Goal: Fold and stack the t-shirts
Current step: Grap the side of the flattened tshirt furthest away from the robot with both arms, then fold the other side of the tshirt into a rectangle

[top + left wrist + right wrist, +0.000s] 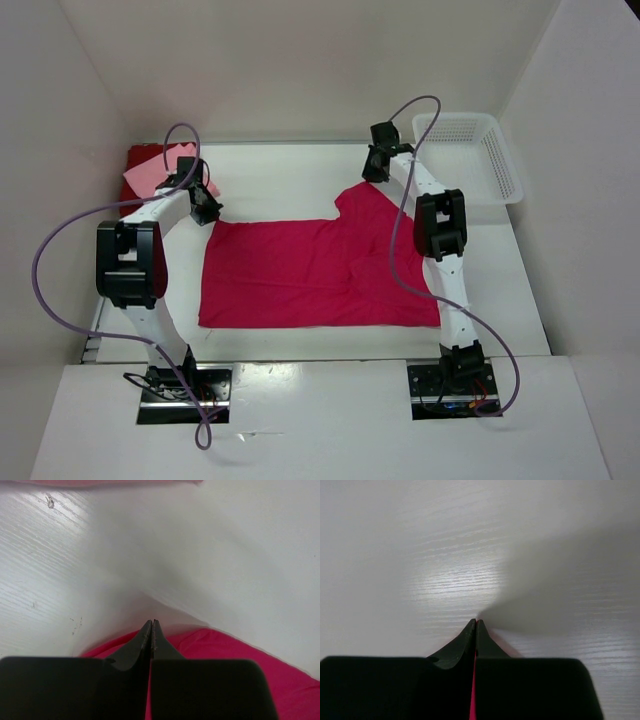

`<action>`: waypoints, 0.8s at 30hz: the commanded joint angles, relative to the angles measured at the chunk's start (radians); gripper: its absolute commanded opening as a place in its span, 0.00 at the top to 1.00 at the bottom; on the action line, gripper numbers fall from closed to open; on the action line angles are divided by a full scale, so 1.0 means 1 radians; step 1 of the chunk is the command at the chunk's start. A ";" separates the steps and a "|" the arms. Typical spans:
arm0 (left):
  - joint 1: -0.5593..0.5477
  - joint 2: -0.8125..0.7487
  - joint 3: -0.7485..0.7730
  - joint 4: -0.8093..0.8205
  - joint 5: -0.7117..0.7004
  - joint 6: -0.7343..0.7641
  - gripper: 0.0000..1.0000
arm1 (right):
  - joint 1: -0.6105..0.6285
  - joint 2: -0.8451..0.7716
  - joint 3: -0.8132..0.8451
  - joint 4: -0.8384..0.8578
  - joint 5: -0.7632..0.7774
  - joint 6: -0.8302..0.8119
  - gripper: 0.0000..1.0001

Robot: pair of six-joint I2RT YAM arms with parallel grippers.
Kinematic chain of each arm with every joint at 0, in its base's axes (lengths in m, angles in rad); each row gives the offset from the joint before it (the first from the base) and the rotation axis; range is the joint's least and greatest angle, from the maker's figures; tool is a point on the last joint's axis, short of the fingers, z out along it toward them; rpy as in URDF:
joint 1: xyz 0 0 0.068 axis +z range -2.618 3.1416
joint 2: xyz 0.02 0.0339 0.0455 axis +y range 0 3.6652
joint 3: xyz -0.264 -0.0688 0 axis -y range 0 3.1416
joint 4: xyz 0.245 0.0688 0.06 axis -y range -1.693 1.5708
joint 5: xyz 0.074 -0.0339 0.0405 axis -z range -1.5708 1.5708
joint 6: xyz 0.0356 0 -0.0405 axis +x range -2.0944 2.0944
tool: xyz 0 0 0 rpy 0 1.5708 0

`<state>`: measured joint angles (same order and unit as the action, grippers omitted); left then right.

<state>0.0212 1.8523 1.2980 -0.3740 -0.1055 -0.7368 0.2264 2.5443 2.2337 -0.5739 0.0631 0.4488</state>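
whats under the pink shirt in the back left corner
A dark red shirt lies under the pink shirt, showing only along its far and left edges. The rest is covered, so how it is folded cannot be seen.

White table [290, 170], crimson t-shirt [300, 270] spread at centre, dark red t-shirt [134, 158] far left, basket [506, 172] far right
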 commanded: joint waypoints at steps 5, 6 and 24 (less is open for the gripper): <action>-0.004 -0.010 0.023 0.003 -0.011 0.001 1.00 | -0.019 -0.220 -0.116 0.023 -0.042 0.019 1.00; -0.004 -0.022 0.011 0.003 -0.011 0.011 1.00 | -0.019 -0.258 -0.158 0.023 -0.051 0.019 1.00; 0.071 -0.421 -0.256 -0.135 0.050 0.051 1.00 | -0.067 -1.263 -1.177 -0.073 -0.083 0.105 1.00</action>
<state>0.0746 1.4654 1.0706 -0.4583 -0.0788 -0.7128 0.1581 1.4063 1.0985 -0.5453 -0.0147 0.5411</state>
